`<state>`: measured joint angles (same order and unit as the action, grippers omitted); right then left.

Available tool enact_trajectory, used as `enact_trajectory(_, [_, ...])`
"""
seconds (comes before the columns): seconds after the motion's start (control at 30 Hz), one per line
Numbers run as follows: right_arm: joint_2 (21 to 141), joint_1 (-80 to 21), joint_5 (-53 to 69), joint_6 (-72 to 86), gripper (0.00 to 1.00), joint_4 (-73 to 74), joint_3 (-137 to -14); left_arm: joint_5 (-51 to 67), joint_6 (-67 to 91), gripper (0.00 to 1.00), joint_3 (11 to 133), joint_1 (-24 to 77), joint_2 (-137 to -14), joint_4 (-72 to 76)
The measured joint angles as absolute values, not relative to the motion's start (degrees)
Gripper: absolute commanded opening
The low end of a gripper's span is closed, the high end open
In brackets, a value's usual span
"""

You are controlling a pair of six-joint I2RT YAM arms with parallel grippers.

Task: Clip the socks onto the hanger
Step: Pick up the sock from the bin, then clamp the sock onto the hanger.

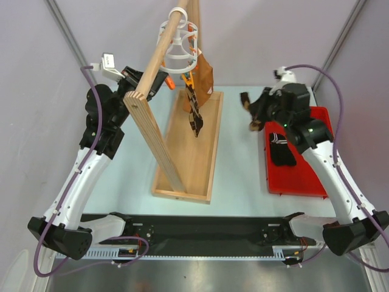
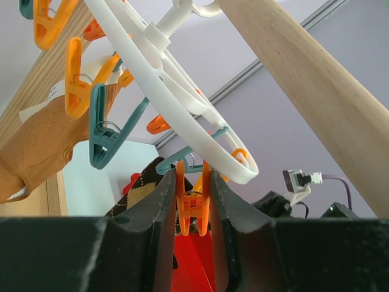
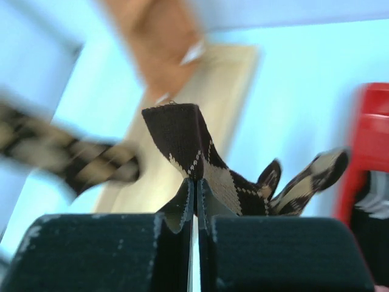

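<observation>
The white ring hanger [image 1: 178,47] hangs on the wooden pole, with orange and teal pegs. A tan sock [image 1: 205,74] and an argyle sock [image 1: 195,115] hang clipped under it. My left gripper [image 1: 165,80] is shut on an orange peg [image 2: 193,204] below the ring [image 2: 182,103], its pads pressing the peg's two handles. My right gripper [image 1: 251,111] is right of the stand, in the air, shut on the cuff of a second argyle sock [image 3: 203,155]. A black sock with white stripes [image 1: 281,149] lies in the red tray [image 1: 316,176].
The wooden pole [image 1: 159,52] slants over the long wooden base tray [image 1: 203,164] at centre. In the left wrist view the pole [image 2: 316,91] runs close to the right of the ring, and a teal peg [image 2: 104,139] hangs beside the tan sock [image 2: 42,146].
</observation>
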<state>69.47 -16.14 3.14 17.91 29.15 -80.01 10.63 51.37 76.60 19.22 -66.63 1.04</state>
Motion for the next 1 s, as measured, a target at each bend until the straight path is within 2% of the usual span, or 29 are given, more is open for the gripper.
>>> enact_trajectory(0.23, [69.9, -36.3, 4.5, 14.5, 0.0, 31.0, -81.5, 10.7, 51.4, 0.0, 76.6, 19.2, -66.6, 0.8])
enact_trajectory(0.5, [71.3, -49.3, 0.7, 9.8, 0.0, 29.5, -85.8, 10.8, 51.4, 0.0, 76.6, 19.2, -66.6, 0.7])
enact_trajectory(0.63, [74.4, -52.8, -1.2, 7.4, 0.0, 28.3, -90.4, 11.1, 51.4, 0.0, 76.6, 19.2, -66.6, 0.7])
enact_trajectory(1.0, [89.3, -52.6, -3.7, 4.0, 0.0, 29.1, -108.2, 11.7, 51.5, 0.0, 76.6, 19.2, -66.6, 0.7])
